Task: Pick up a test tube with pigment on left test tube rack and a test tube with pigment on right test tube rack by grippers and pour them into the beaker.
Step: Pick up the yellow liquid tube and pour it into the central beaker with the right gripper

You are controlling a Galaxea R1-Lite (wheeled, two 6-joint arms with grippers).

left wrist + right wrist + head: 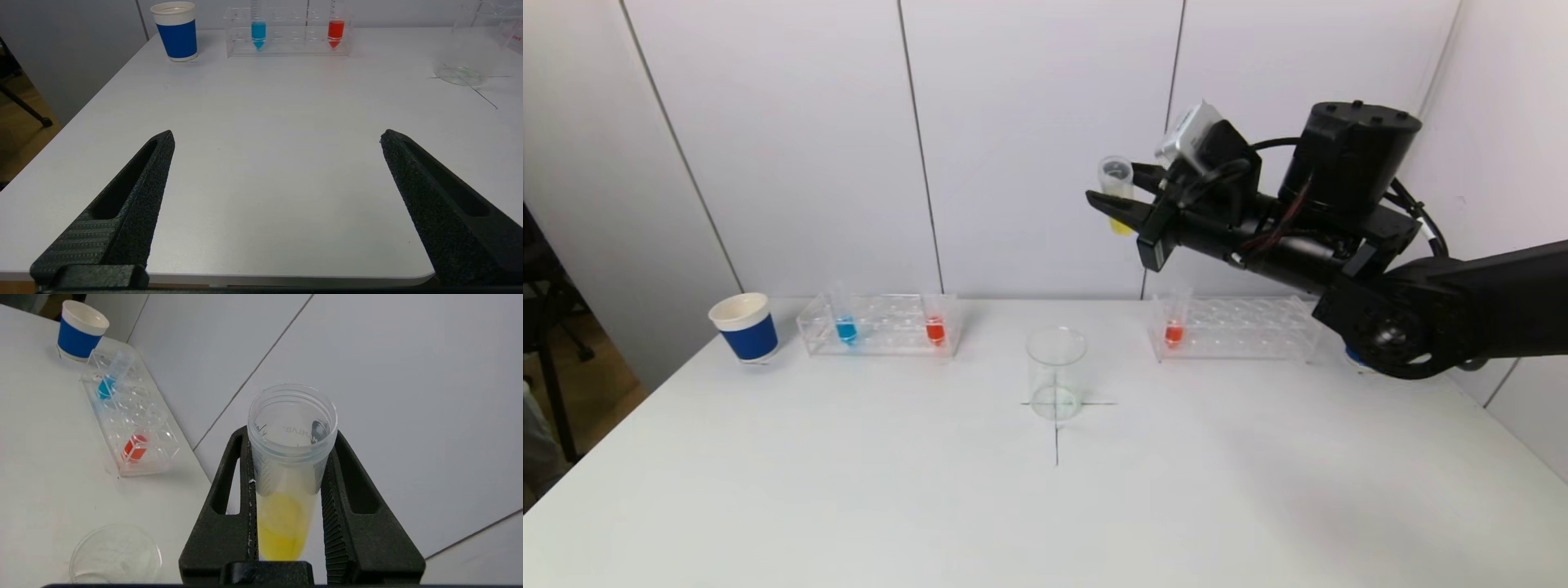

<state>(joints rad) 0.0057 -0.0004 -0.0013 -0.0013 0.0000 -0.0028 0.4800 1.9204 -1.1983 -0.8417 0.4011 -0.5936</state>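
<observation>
Right hand (1123, 206): clamped on yellow tube (1116, 193), upright, held high above desk (1045, 506), behind and above beaker (1056, 372) | Left hand (278, 139): spread wide, holding nothing, well above near desk edge | Racks: left (882, 324), right (1237, 328), flanking beaker.

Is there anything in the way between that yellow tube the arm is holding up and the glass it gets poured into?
Nothing visible: the right gripper holds the yellow-liquid plastic test tube high above the table, with open air down to the clear glass beaker.
</observation>
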